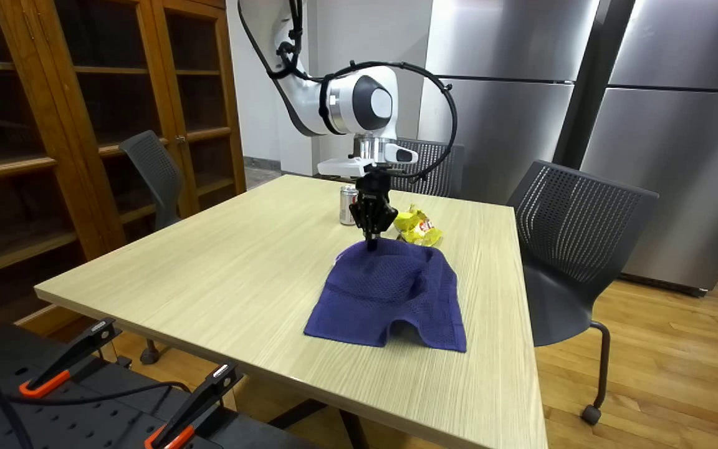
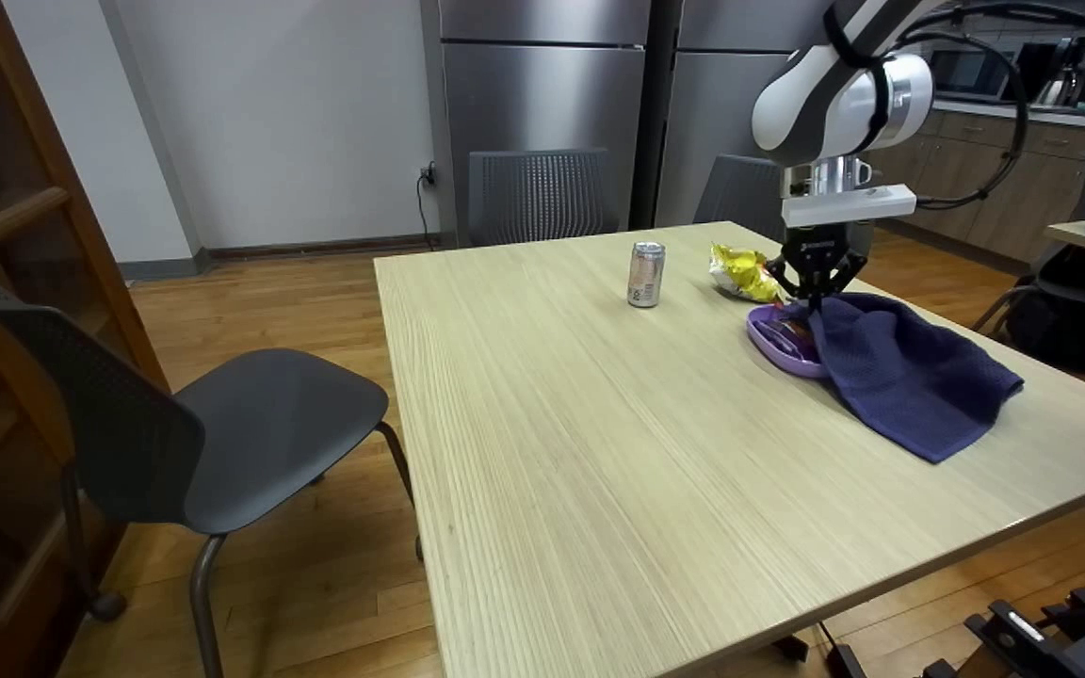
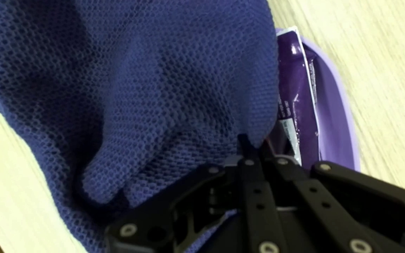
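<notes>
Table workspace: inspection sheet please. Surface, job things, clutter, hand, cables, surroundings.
Surface: pale wood-grain table, partly covered by cloth.
Job things: dark blue towel, rumpled, overlapping part of a purple dish; purple packet inside, remaining contents partly hidden.
Clutter: silver can, upright; crumpled yellow bag near the dish.
Hand: shut on the towel's edge.
Cables: black cable fastened along the arm, looping out beside it.
Surroundings: gray chairs around the table; steel refrigerators and wooden cabinet behind.
</notes>
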`<state>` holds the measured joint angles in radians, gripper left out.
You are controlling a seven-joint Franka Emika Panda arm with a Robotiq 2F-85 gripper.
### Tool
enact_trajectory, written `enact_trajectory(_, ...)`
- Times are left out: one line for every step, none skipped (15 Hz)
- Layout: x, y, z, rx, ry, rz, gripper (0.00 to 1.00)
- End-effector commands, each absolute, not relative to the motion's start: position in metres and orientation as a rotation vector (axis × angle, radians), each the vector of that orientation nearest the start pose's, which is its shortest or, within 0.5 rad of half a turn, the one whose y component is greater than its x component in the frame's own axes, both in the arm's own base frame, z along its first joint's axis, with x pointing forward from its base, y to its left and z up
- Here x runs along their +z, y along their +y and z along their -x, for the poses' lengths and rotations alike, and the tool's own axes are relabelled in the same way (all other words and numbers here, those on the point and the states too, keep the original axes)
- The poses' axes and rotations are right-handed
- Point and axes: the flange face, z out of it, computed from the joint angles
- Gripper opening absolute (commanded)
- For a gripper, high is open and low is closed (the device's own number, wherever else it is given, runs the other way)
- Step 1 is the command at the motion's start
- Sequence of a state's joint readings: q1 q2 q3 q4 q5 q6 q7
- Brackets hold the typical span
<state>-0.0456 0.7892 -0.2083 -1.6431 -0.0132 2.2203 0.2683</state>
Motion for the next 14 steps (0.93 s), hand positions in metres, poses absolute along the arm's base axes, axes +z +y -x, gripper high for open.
enact_trajectory(0.157,-0.141,-0.656,0.313,0.75,3.213,0.01)
enact_trajectory(0.16,-0.137,-0.658,0.302,0.738,3.214,0.01)
enact_trajectory(0.162,-0.134,-0.66,0.292,0.727,3.214,0.01)
enact_trajectory(0.165,-0.13,-0.663,0.282,0.717,3.214,0.01)
enact_trajectory(0.166,-0.127,-0.665,0.273,0.706,3.214,0.01)
enact_trajectory(0.169,-0.123,-0.668,0.263,0.694,3.214,0.01)
enact_trajectory(0.171,-0.119,-0.67,0.255,0.683,3.214,0.01)
enact_trajectory(0.172,-0.115,-0.673,0.246,0.672,3.215,0.01)
enact_trajectory(0.174,-0.112,-0.675,0.237,0.663,3.215,0.01)
enact_trajectory(0.175,-0.109,-0.677,0.231,0.656,3.214,0.01)
enact_trajectory(0.176,-0.107,-0.679,0.225,0.651,3.214,0.01)
enact_trajectory(0.178,-0.105,-0.68,0.217,0.647,3.212,0.01)
enact_trajectory(0.18,-0.102,-0.682,0.21,0.64,3.21,0.01)
enact_trajectory(0.181,-0.099,-0.685,0.2,0.633,3.208,0.01)
